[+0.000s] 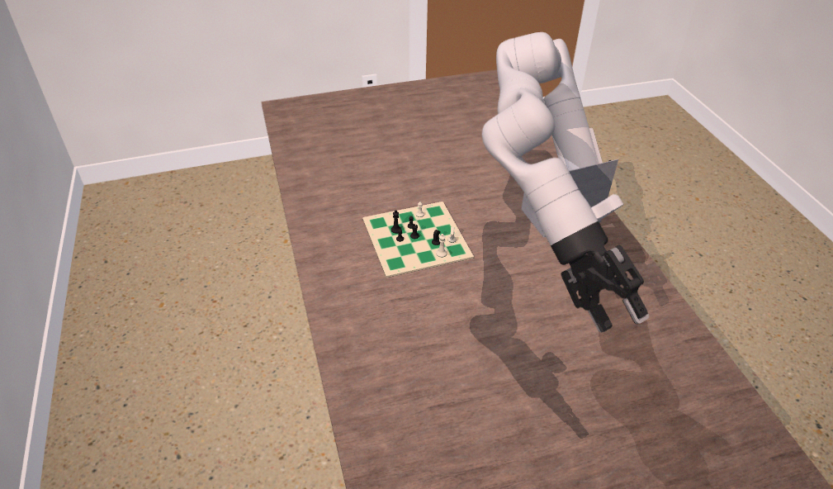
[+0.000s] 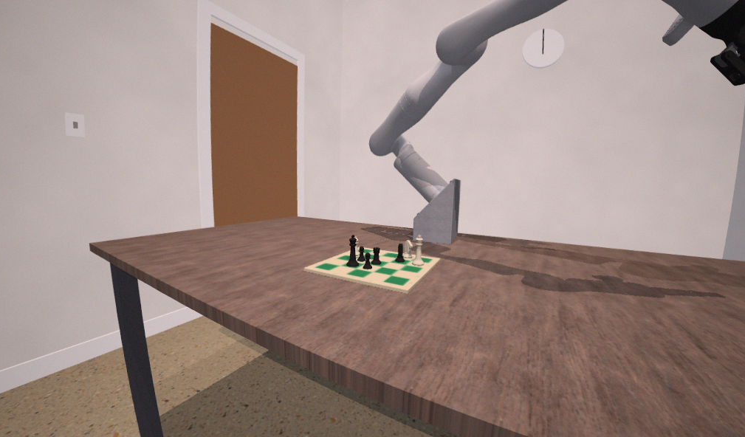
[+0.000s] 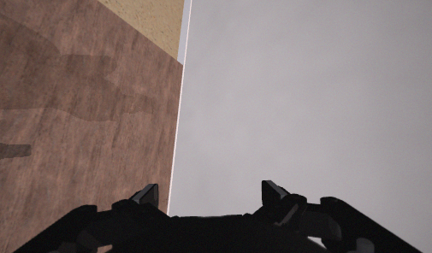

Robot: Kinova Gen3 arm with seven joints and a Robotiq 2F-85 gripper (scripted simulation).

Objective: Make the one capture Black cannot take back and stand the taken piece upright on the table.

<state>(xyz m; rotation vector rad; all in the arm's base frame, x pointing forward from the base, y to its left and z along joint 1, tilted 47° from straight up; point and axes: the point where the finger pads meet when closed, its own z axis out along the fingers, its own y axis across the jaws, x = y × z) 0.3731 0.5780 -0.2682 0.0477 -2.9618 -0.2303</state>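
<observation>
The gripper hangs high above the table, toward the right long edge and well apart from the board; its 2 fingers are spread wide with nothing between them, and they point down and toward the near end. In the wrist view only the 2 fingertips show above the dark gripper body, aimed past the table's edge at a grey wall, so no chess piece appears there. In the exterior view the gripper is cut off at the upper right corner of the picture and its fingers cannot be seen. The board, a small green and cream square, lies flat about midway along the table, nearer the left long edge, turned slightly askew to the edges. All the pieces stand upright, long axes vertical: a white king and a white knight near the board's right side, a black bishop just beside them, a black rook and a black pawn near the middle, a black king with another black pawn toward the left, and a white pawn at the far edge. The edge letters and digits are too small to read, so the squares cannot be named. To the right of the board, the arm's grey mount stands at the right long edge.
</observation>
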